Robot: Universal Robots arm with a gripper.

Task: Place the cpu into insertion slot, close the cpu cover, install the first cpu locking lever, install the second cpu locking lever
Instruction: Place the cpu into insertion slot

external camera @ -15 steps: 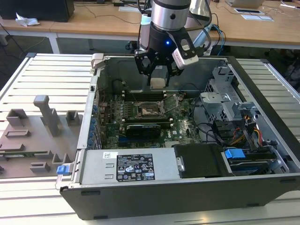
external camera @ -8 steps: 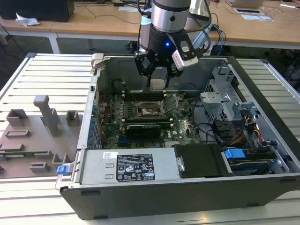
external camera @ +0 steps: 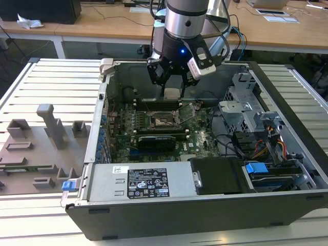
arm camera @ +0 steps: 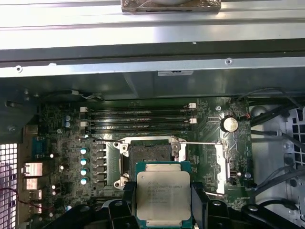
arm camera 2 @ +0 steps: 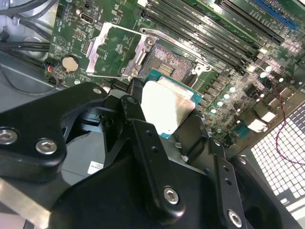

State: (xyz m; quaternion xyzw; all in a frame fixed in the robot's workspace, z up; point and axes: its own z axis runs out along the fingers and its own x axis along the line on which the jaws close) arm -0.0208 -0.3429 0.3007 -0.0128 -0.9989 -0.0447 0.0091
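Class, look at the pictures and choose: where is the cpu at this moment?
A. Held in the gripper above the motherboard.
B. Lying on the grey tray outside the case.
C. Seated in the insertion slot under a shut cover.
A: the gripper holds the cpu clear of the empty insertion slot, whose cpu cover is swung open.

The place is a robotics lab or test workshop. A black metal desktop computer case [external camera: 154, 220] lies open on a white slatted metal worktable [external camera: 46, 82], its green motherboard [arm camera: 209, 119] bared. A silver robot arm [external camera: 185, 20] hangs over it, ending in a black gripper [external camera: 172, 88]. At the exterior view's left sits a grey plastic tray of block-shaped fixtures [external camera: 31, 154]. Behind stand long light wooden desks [external camera: 102, 23] with white papers [external camera: 281, 18] and trailing blue cables [external camera: 241, 41].
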